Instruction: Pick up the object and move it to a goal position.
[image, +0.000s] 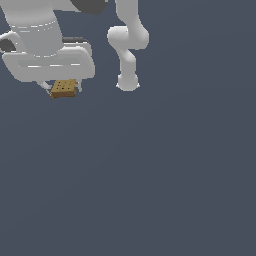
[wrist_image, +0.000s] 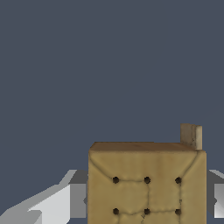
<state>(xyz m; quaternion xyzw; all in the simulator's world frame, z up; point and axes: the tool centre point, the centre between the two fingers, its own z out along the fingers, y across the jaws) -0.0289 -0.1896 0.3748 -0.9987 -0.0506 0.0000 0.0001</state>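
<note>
The object (image: 64, 88), a flat golden-brown block with a grid of dark dots on its face, sits between the fingers of the gripper (image: 63, 89), directly under the white hand near the exterior view's upper left. In the wrist view the object (wrist_image: 146, 186) fills the gap, with a grey finger (wrist_image: 78, 200) against each side. The fingers pinch the block. Plain dark grey background (image: 150, 175) surrounds it.
</note>
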